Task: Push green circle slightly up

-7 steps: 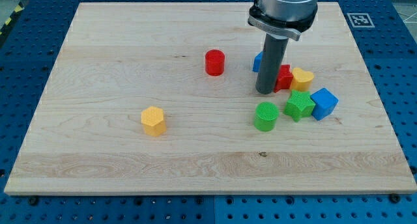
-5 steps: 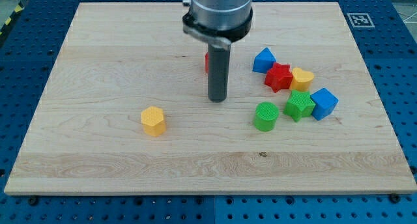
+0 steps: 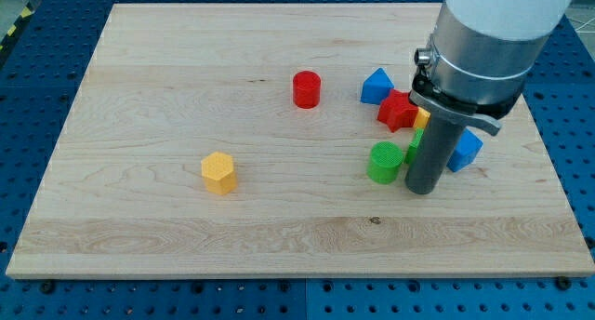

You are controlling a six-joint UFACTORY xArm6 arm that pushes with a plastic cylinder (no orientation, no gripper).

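Your arm comes in from the top right of the view, its broad pale grey body cut off by the frame edge. Below it a dark collar rings the wrist, and the straight dark rod drops upright from there. My tip (image 3: 421, 189) rests low at the bench surface, in the right half of the view, nearer the bottom than the top

The table (image 3: 167, 87) is light brown wood. On it are a green circle (image 3: 382, 162), a red circle (image 3: 306, 88), a yellow block (image 3: 219, 171), a red star (image 3: 397, 110) and two blue blocks (image 3: 376, 86) (image 3: 466, 151). My tip (image 3: 420, 188) is dark grey.
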